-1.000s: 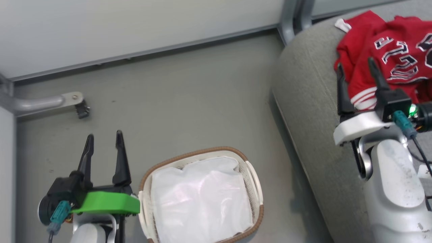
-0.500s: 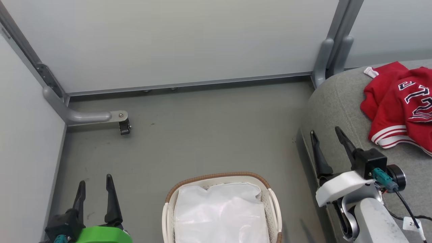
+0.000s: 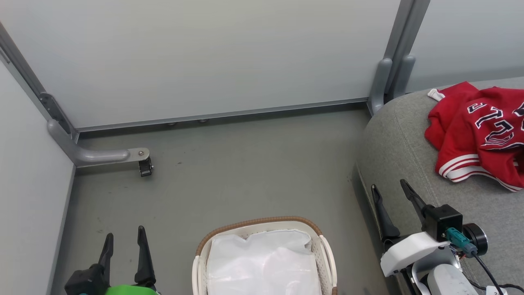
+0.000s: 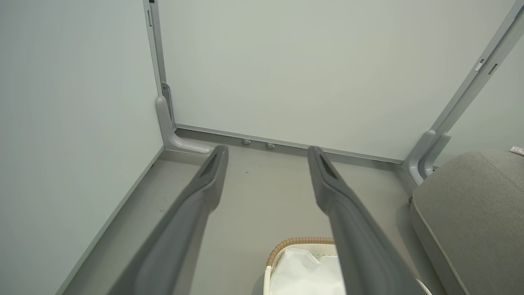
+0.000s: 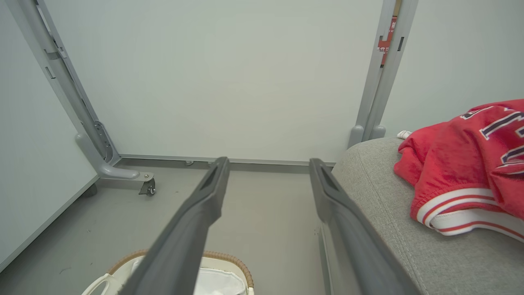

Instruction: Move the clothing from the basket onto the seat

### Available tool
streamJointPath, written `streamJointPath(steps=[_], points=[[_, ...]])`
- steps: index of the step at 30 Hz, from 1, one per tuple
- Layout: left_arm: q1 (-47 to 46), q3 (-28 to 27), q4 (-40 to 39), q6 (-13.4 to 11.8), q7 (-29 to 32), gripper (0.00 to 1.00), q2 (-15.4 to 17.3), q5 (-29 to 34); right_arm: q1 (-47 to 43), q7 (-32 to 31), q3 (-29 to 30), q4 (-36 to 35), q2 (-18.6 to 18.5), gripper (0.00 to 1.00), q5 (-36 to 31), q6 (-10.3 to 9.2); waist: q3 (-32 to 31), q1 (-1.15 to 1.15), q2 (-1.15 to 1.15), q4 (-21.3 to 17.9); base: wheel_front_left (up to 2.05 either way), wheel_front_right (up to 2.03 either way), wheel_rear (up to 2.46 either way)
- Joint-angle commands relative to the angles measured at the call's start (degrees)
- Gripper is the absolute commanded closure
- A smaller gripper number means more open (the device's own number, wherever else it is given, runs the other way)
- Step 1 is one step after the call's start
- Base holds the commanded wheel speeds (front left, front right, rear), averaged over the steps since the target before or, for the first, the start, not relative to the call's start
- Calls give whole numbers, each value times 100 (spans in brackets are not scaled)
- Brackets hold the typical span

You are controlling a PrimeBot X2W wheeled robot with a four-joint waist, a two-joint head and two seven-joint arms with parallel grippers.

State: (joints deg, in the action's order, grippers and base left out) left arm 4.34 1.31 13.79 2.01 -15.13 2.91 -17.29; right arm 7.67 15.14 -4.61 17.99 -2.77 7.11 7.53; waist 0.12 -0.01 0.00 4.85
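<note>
At the right edge of the head view, the clothing lies in a crumpled red heap on the seat. Its white-striped hem is toward the bottom of the frame and its dark, white-edged lettering faces up. I can't tell shorts from jersey inside that heap.

At bottom centre the basket stands on the grey floor, and I see just its white liner inside.

My right gripper sits at lower right over the seat's rounded left edge. Its fingers are spread with nothing between them, and it is well apart from the clothing. My left gripper is at lower left above the floor, beside the basket but not touching it, also spread and empty.

Through the right wrist camera the two fingers frame bare floor, with the seat and the red fabric off to the right. Through the left wrist camera the basket's brown rim shows at the bottom, partly behind the right-hand finger.
</note>
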Motion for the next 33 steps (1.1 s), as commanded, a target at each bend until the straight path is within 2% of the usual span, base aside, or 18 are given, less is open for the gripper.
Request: streamJointPath(steps=[1, 11, 12, 16, 33], points=[[53, 3, 12, -1, -1, 0, -1, -18, -52, 0, 6, -16, -23, 0, -19, -8, 0, 1, 0, -13, 0, 0, 0], [-46, 74, 57, 28, -2, 0, 0, -10, -44, 0, 48, 16, -23, 0, 26, -8, 7, 1, 0, -17, 0, 0, 0], [-53, 76, 41, 36, -2, 100, -1, -26, -39, 0, 52, 12, -23, 100, 34, -8, 9, 1, 0, -17, 0, 0, 0], [-17, 64, 198, 15, 37, 100, -10, -118, -28, -39, 65, 140, 21, 100, 106, 0, 8, 1, 0, -21, 0, 0, 0], [-258, -123, 150, 134, 504, 100, -7, -1746, -59, -504, 290, 3, 12, 100, 1966, -1, 8, 1, 0, -84, 0, 0, 0]])
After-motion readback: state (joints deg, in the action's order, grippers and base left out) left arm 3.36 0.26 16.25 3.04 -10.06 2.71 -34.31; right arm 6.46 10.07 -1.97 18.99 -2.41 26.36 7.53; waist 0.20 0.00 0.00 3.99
